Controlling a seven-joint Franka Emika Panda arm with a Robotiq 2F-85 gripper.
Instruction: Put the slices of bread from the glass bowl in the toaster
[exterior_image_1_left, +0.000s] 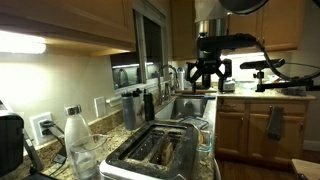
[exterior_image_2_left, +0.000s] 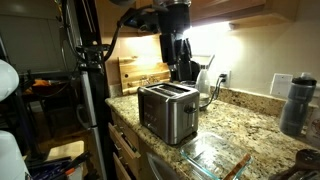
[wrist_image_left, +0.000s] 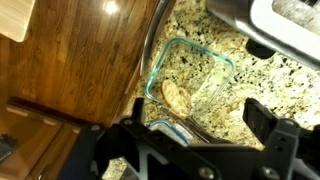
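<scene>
The glass bowl (wrist_image_left: 205, 70) sits on the granite counter between the wooden floor and the toaster in the wrist view. One tan slice of bread (wrist_image_left: 177, 97) lies in its near corner. The silver toaster (exterior_image_1_left: 150, 150) shows its two slots in an exterior view, with something brown in one slot. It also shows in the other exterior view (exterior_image_2_left: 168, 112) and at the top right of the wrist view (wrist_image_left: 275, 25). My gripper (wrist_image_left: 200, 110) is open and empty, above the bowl with its fingers either side of it. It hangs behind the toaster in one exterior view and shows above it in the other.
A wooden cutting board (wrist_image_left: 80, 50) (exterior_image_2_left: 140, 72) stands behind the toaster. A blue-rimmed clear lid (wrist_image_left: 165, 128) lies under the gripper. A bottle with a white top (exterior_image_1_left: 75, 130) and a black appliance (exterior_image_1_left: 8, 140) stand near the toaster. A clear tray (exterior_image_2_left: 215, 155) lies at the counter's front.
</scene>
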